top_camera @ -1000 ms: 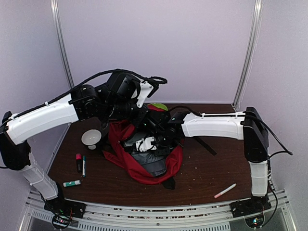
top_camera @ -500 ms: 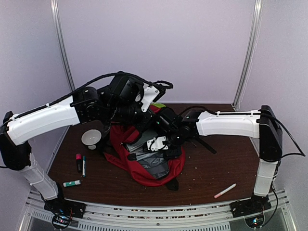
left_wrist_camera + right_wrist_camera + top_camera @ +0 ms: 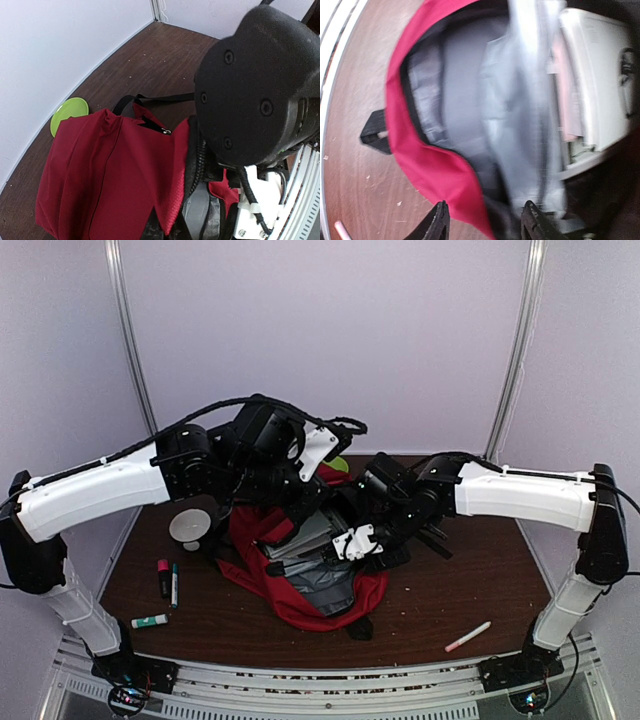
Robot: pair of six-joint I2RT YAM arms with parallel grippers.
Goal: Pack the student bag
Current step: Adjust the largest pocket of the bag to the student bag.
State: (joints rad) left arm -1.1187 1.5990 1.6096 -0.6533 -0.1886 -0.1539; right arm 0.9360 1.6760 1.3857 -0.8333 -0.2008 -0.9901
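**Red backpack's mouth is right under the right arm, so that's the side doing the work**

The big red fabric backpack (image 3: 300, 595) lies slumped mid-tabletop (image 3: 450, 580), long axis running from the far end down toward the near edge. Its grey-lined opening (image 3: 460, 100) gapes toward the near right. The right end effector (image 3: 485, 227) hangs straight over that opening with its fingers spread apart and gripping nothing. The red rim (image 3: 415, 150) passes just below and between them, so I'd guess a small drop plus a squeeze would catch that edge. The left end effector (image 3: 298, 485) is up at the bag's far, top end, buried against the fabric. I honestly can't tell if it's apart or clamped on the cloth. The right arm is clearly the nearer one to the mouth.
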